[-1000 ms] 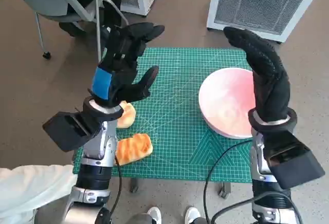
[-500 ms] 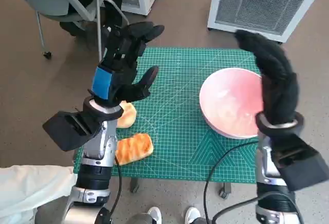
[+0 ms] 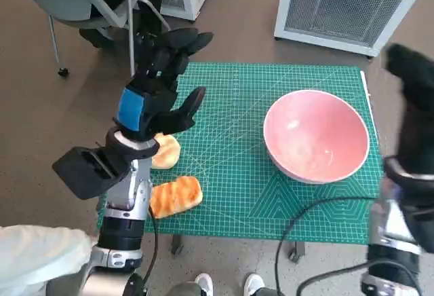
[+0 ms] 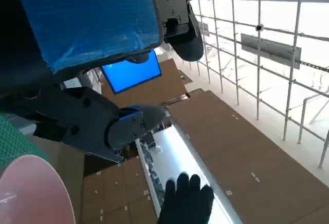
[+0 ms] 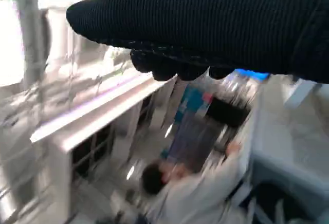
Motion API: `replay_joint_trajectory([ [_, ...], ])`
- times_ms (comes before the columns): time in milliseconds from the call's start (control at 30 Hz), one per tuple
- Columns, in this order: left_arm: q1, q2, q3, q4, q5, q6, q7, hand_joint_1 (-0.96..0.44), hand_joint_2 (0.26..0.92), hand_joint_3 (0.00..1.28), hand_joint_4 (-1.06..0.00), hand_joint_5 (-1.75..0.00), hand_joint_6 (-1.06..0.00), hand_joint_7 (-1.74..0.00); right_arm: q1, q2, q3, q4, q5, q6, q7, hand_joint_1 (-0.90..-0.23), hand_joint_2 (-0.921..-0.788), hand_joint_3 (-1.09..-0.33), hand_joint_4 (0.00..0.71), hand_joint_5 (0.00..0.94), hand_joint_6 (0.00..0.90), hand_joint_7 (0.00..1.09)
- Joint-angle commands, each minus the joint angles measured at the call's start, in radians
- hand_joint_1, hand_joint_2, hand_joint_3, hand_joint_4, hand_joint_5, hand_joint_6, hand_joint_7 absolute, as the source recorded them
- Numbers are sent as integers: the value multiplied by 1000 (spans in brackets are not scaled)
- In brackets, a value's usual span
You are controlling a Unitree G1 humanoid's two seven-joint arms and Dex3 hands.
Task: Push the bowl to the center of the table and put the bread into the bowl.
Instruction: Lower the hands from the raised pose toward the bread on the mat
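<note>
Head view, right hand: the right hand (image 3: 415, 99) was raised off the table's right edge, blurred; I could not tell how its fingers lay, and it touched nothing.
Left hand: the left hand (image 3: 157, 82) hung spread and empty above the table's left side.
Bowl: the pink bowl (image 3: 316, 135) sat right of centre on the green table (image 3: 230, 174).
Bread: two bread pieces (image 3: 175, 196) lay near the left edge.
Push: probably best with the right palm flat against the bowl's outer wall, low down, sliding leftwards slowly so it didn't tip.
</note>
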Motion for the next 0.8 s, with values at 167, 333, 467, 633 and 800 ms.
replay_joint_trajectory([
  [167, 11, 13, 6, -19, -2, 5, 2, -246, 761, 726, 1, -698, 1, -944, -37, -49, -87, 337, -1, -69, -75, -546, -921, -746, 296, 1, 34, 567],
  [333, 15, 15, 5, -24, 3, 6, 7, -249, 759, 730, 1, -697, 1, -943, -74, -64, -100, 511, -11, -52, -122, -544, -921, -757, 293, 0, 42, 549],
  [467, 17, 17, 3, -28, 7, 9, 11, -249, 758, 732, 1, -696, 1, -943, -97, -59, -96, 603, -17, -13, -151, -534, -921, -762, 290, 0, 55, 524],
  [633, 19, 19, 3, -35, 2, 18, 9, -252, 758, 734, 1, -694, 1, -941, -125, -47, -91, 693, -6, 69, -151, -516, -921, -767, 287, 0, 61, 509],
  [800, 25, 23, 5, -47, -3, 28, 7, -254, 758, 734, 1, -689, 1, -939, -146, -40, -83, 752, -12, 134, -152, -506, -921, -761, 284, 0, 62, 499],
])
